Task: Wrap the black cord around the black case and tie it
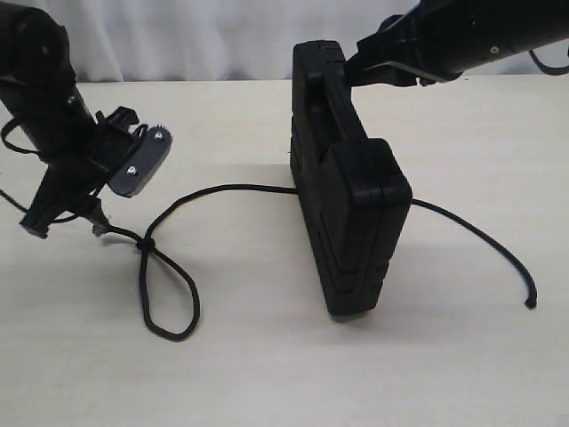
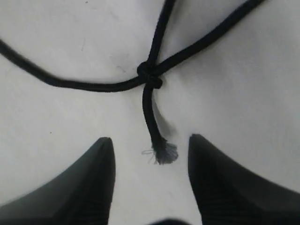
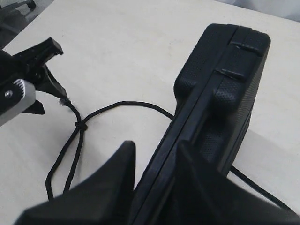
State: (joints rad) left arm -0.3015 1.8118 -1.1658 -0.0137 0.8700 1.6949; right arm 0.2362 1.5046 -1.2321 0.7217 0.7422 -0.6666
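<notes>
The black case (image 1: 351, 213) stands on its narrow edge in the middle of the table, handle side up. My right gripper (image 1: 356, 67) is shut on its handle; in the right wrist view the gripper (image 3: 157, 147) has one finger on each side of the handle. The black cord (image 1: 222, 189) runs under the case, and its far end (image 1: 531, 304) lies at the right. At the left it forms a loop (image 1: 173, 302) below a knot (image 1: 146, 242). My left gripper (image 2: 150, 139) hangs open just over the frayed end (image 2: 164, 152), not touching it.
The pale wooden table (image 1: 267, 374) carries only the case and cord. A white curtain (image 1: 196, 36) hangs behind the back edge. The left arm's grey bracket (image 1: 138, 165) sticks out toward the case.
</notes>
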